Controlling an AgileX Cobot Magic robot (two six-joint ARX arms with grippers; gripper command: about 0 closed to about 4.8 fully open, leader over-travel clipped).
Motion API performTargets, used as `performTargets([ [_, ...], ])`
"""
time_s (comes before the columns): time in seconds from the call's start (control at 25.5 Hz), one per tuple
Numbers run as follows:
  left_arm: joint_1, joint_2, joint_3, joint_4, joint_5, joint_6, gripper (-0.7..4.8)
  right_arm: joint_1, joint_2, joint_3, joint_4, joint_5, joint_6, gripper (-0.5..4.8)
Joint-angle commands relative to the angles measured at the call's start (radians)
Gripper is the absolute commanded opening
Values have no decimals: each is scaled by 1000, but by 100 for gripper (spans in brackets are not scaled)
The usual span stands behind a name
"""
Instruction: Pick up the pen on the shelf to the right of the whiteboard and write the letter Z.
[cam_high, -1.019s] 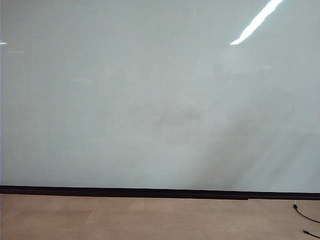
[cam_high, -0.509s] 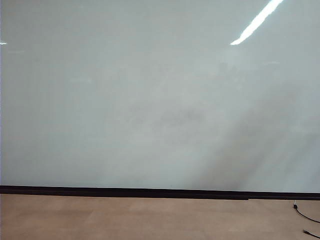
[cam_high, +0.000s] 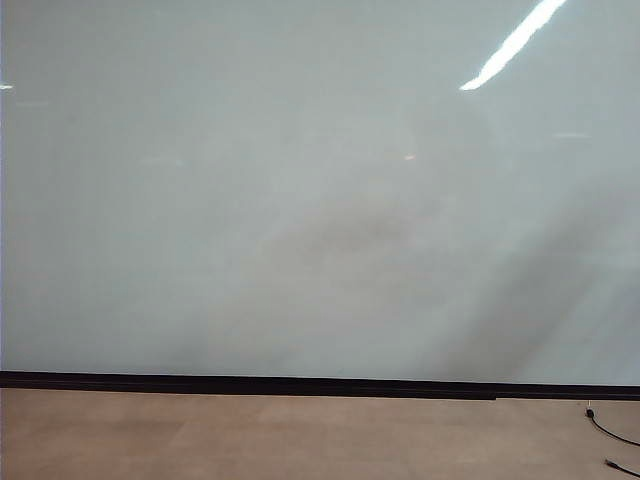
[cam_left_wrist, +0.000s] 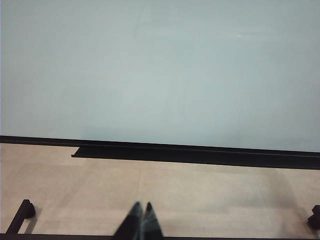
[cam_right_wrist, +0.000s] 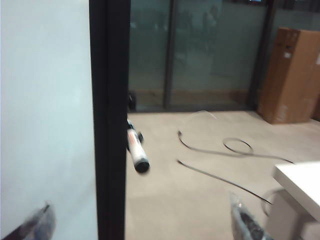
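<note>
Whiteboard (cam_high: 300, 200) blank, no Z. Pen (cam_right_wrist: 136, 149) untouched at board's right edge. Right gripper (cam_right_wrist: 142, 220) wide, approaching; left gripper (cam_left_wrist: 140, 222) closed, idle.

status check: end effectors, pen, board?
Left end effector shut, idle. Right end effector open, facing pen beside whiteboard. No Z yet, path clear.

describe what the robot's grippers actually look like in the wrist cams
Only the fingertips show. The left gripper has two slim dark fingers tapering to points, with a paler sheen on their inner faces. The right gripper shows as two dark, blurred fingers with grey, glossy patches, one at each lower corner. No cables or markings on them can be made out.
</note>
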Motion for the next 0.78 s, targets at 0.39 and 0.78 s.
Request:
performTargets([
  [0.39, 0, 0, 2, 11, 0, 4, -5, -9, 514, 315, 226, -180, 112, 479],
  [0.78, 0, 0, 2, 11, 0, 4, -4, -8, 734, 478, 226, -228, 133, 479],
])
